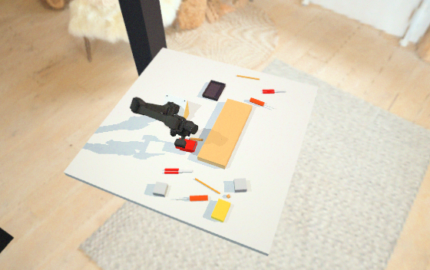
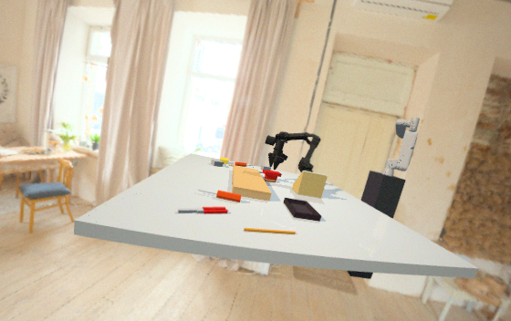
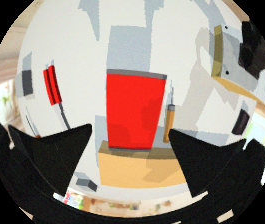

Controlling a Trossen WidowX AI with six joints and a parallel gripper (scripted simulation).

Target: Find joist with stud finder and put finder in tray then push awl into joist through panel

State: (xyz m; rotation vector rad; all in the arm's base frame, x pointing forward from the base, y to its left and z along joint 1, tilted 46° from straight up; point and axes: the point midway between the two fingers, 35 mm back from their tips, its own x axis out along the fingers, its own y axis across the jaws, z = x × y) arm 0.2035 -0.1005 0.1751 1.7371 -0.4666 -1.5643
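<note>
One arm works at this white table (image 1: 129, 153), and its gripper (image 1: 183, 136) hangs just above a red block (image 1: 186, 145) that lies right beside the long wooden panel (image 1: 226, 132). I take this red block for the stud finder, because it is flat and wide, not thin like the other red tools, though I cannot be sure. The fingers are spread wide and nothing is between them. In the wrist view the two dark fingertips stand on both sides of the red block (image 3: 135, 111), so the arm seems to be lined up to come down and take it across its width.

The panel lies flat in the middle of the table, near enough for the arm to reach. It must stay flat so the finder can slide on top and the awl can later go straight down. I see no hole in it. The dark tray (image 1: 213, 90) waits past the far end of the panel, well apart from the gripper.

Several thin red-handled tools lie around, for example one (image 1: 176, 171) on the near side of the table. Which one is the awl I cannot tell. The search for the joist has, in my judgement, not begun.
</note>
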